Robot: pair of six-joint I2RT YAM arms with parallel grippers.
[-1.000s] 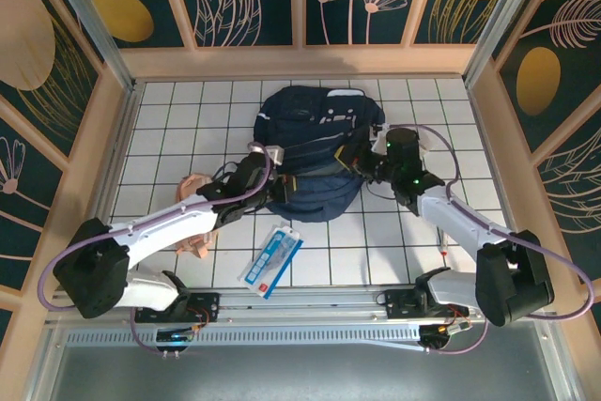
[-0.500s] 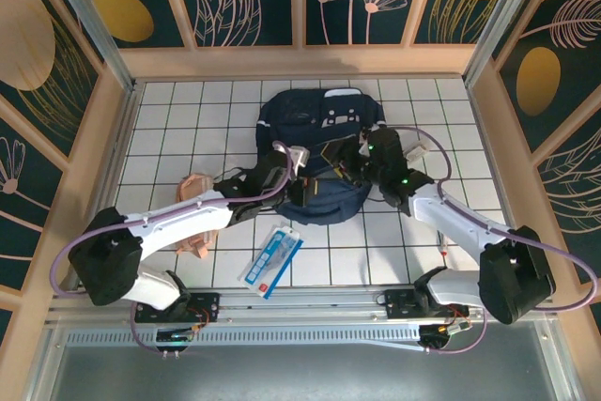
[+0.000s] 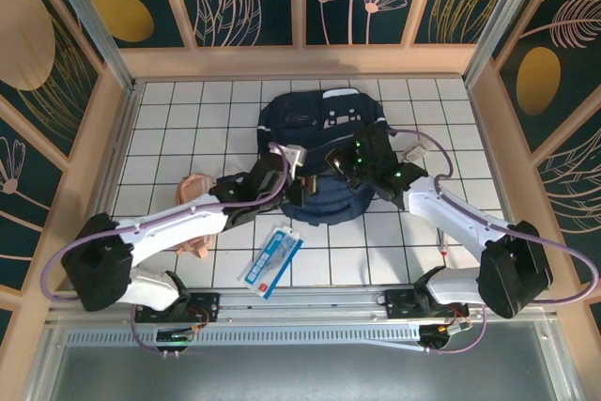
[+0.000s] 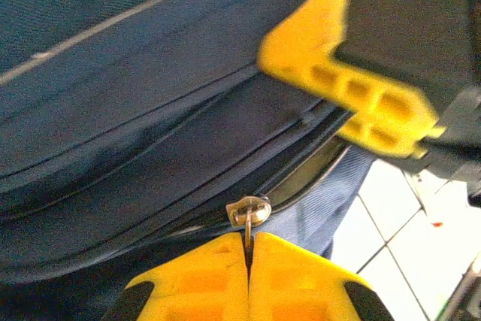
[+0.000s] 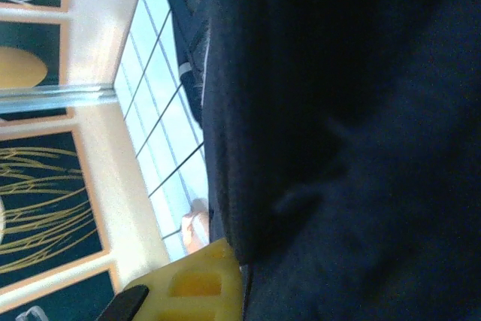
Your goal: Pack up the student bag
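1. I see the student bag (image 3: 319,119) lying mid-tabletop (image 3: 169,129), toward the far edge.
2. My left gripper (image 4: 248,242) has its jaws pressed together on the zipper pull (image 4: 249,212) at the bag's near side.
3. My right gripper (image 3: 340,162) sits with its jaws together against the navy fabric. I cannot tell whether it pinches any cloth.
4. A pink pouch (image 3: 194,187) lies toward the left edge, apart from the bag.

The white tiled surface (image 3: 169,119) holds the big blue student bag (image 3: 315,115) in the middle, a pink pouch (image 3: 192,184) at left, and a blue and white packet (image 3: 271,260) near the front.
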